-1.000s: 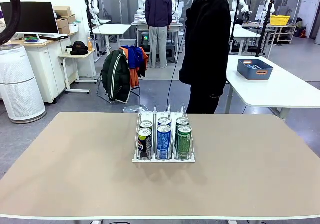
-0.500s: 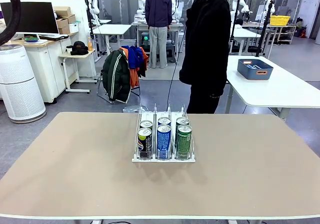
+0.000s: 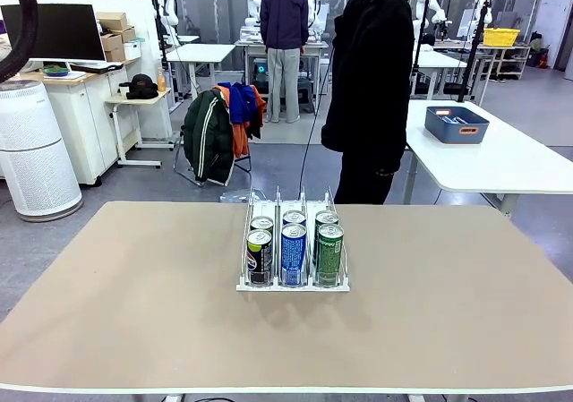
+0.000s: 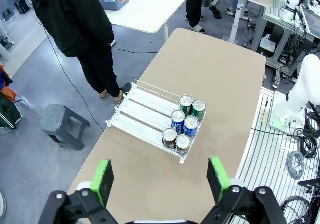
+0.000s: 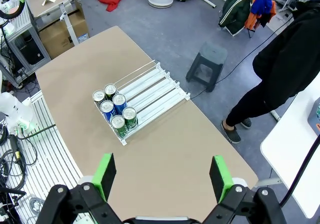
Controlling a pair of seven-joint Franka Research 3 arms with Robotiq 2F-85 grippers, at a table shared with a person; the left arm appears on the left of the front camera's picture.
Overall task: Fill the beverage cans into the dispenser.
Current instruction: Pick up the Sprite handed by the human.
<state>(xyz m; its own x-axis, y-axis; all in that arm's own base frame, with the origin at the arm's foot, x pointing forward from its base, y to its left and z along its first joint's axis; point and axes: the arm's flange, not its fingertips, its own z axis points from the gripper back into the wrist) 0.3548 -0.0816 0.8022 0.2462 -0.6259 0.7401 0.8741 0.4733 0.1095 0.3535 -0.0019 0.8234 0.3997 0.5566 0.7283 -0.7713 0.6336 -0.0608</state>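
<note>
Left gripper (image 4: 160, 180) and right gripper (image 5: 163, 176) both hang high over the table (image 3: 134, 312), jaws spread wide, nothing in them. Down below, the dispenser (image 3: 293, 286) sits mid-table with six slim silver-topped beverage cans (image 3: 294, 252) bunched at its near end, two per lane: dark left, blue middle, green right.

no legible text, printed liveries on the beverage cans (image 3: 294, 254) too small to read, no readable signs
</note>
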